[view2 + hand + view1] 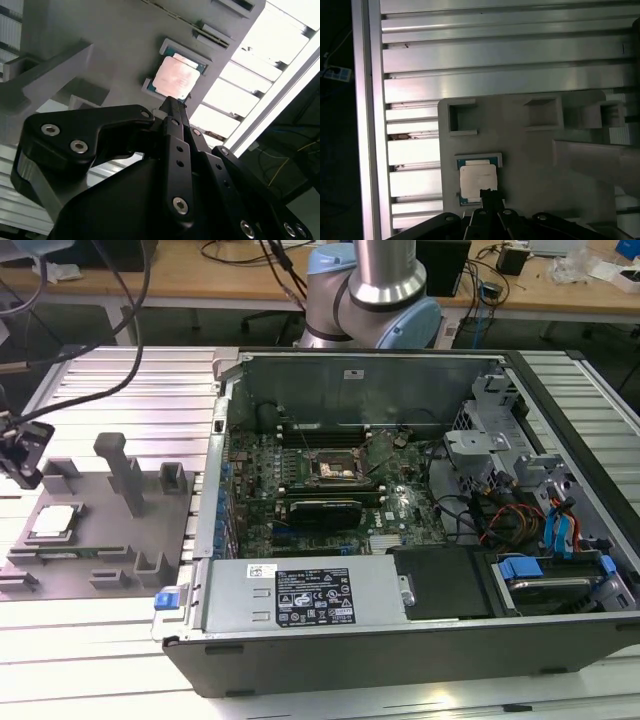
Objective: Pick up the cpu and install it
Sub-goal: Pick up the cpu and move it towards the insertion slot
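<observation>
The cpu (pixel 54 522) is a small silvery square chip lying flat in a recess of the grey fixture plate (pixel 110 545) at the exterior view's left. Both wrist views show the cpu (pixel 176 78) (pixel 477 182) just past the fingertips. My gripper (pixel 22 455) hangs at the far left of the exterior view, a little above the plate and apart from the chip. Its black fingers (pixel 175 130) meet in one narrow tip, so the gripper (pixel 171 102) (pixel 487 192) is shut with nothing in it. The dark square socket (pixel 335 468) sits on the motherboard inside the open computer case.
Upright grey blocks (pixel 120 468) stand on the fixture plate near the chip. The open case (pixel 400 640) takes up the middle and right, with a power supply (pixel 305 595) along its front and drive bays (pixel 560 540) at the right. The arm's base (pixel 375 295) stands behind the case.
</observation>
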